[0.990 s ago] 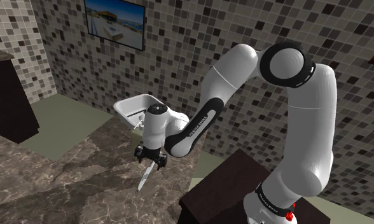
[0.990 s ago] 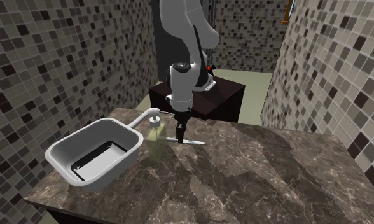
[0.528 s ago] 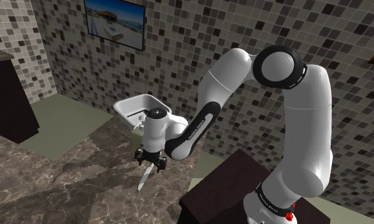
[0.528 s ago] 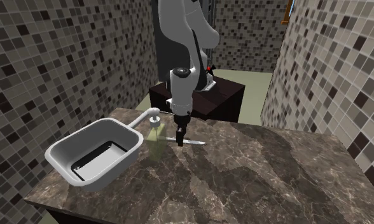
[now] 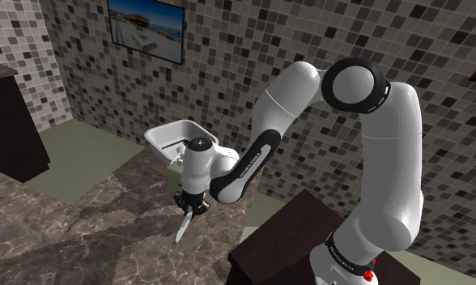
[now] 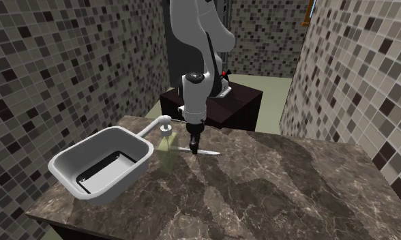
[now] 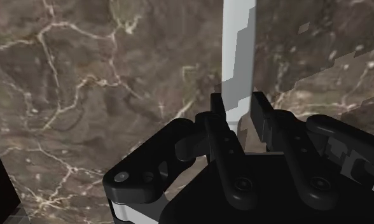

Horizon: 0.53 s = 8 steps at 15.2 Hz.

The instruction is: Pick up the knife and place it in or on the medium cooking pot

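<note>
Shoulder view: the black gripper (image 5: 189, 208) points down at the brown marble counter (image 5: 82, 235), over a long grey knife (image 5: 180, 230).

Second exterior view: the knife (image 6: 206, 151) lies on the counter near a white boxy cooking pot.

Wrist view: 2 fingers (image 7: 219, 124) squeeze the flat blade.
</note>
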Available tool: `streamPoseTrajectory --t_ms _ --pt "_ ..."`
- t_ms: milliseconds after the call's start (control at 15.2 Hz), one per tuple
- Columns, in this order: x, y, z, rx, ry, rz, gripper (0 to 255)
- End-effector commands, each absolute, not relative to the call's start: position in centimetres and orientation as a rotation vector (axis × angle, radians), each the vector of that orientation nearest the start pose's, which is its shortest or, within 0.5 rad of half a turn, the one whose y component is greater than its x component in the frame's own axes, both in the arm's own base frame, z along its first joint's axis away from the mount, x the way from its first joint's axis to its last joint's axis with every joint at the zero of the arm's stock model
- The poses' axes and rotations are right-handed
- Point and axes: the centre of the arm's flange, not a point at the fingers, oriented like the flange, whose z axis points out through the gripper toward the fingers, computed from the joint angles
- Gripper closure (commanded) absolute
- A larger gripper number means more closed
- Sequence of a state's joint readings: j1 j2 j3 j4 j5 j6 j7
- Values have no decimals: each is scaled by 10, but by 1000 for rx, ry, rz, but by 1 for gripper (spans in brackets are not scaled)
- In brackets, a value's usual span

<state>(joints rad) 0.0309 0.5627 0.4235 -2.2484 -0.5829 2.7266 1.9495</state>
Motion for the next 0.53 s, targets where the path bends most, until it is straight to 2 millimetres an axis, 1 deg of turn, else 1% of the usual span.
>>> streamPoseTrajectory --t_ms 0,264,462 --pt "457 262 135 -2734 1521 -21 255" --pt "457 262 135 -2734 1521 -21 255" --pt "457 262 150 -2734 1521 -21 255"
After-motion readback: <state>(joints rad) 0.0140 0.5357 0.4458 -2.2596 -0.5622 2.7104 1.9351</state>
